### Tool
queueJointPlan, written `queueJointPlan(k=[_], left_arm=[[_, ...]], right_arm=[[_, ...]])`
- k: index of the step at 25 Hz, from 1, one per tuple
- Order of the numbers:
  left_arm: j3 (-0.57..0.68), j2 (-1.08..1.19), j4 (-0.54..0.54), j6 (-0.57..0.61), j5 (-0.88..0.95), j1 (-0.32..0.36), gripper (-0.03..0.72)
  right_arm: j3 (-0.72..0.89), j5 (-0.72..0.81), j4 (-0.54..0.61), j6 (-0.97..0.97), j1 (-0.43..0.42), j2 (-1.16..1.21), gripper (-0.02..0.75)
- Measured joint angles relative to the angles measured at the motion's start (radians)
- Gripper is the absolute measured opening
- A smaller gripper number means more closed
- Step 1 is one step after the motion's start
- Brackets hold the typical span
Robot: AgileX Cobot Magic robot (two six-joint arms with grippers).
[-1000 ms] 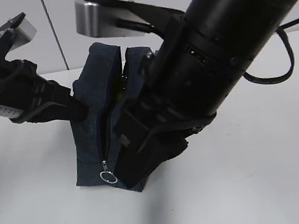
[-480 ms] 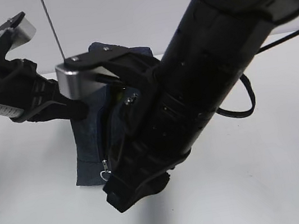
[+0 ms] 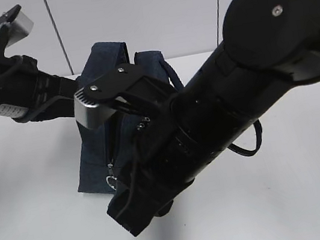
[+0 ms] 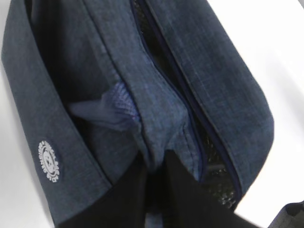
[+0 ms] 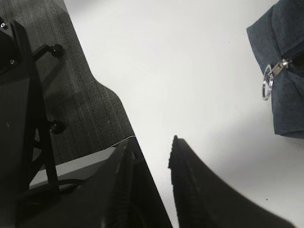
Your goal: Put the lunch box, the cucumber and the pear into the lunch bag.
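Much of the lunch bag (image 3: 102, 159) is covered by the right arm (image 3: 222, 128) in the exterior view. The bag's interior cannot be made out.

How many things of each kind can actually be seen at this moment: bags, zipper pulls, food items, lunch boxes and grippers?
Lunch bag: 1
Silver ring pull: 1
Food items (cucumber, pear): 0 visible
Lunch boxes: 0 visible
Grippers: 2, left gripper and right gripper
Total: 4
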Motion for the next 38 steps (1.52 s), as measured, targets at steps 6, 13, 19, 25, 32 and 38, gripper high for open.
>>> queueJointPlan(k=[6,13,19,25,32,38], left_arm=[[0.000,0.000,0.000,0.000,-0.006,0.000,0.003],[0.000,0.015,0.001,0.000,-0.006,0.000,0.003],[0.000,0.021,0.001,0.000,-0.006,0.000,0.003],[0.000,0.024,0.001,0.000,-0.009,-0.001,0.003],[0.000,0.029,0.001,0.000,-0.014,-0.001,0.003],[0.000,0.029,0.001,0.000,-0.018,-0.002,0.003]], right_arm=[[0.002,0.038,0.007,-0.006,0.000,0.000,0.247],[0.105,-0.157,0.072,-0.097,0.000,0.000,0.245],[0.206,-0.263,0.438,-0.512,0.000,0.007,0.244],[0.214,-0.271,0.821,-0.916,0.000,0.112,0.243],[0.214,-0.333,1.024,-1.184,0.000,0.174,0.243],[0.214,-0.383,1.038,-1.214,0.000,0.191,0.243]])
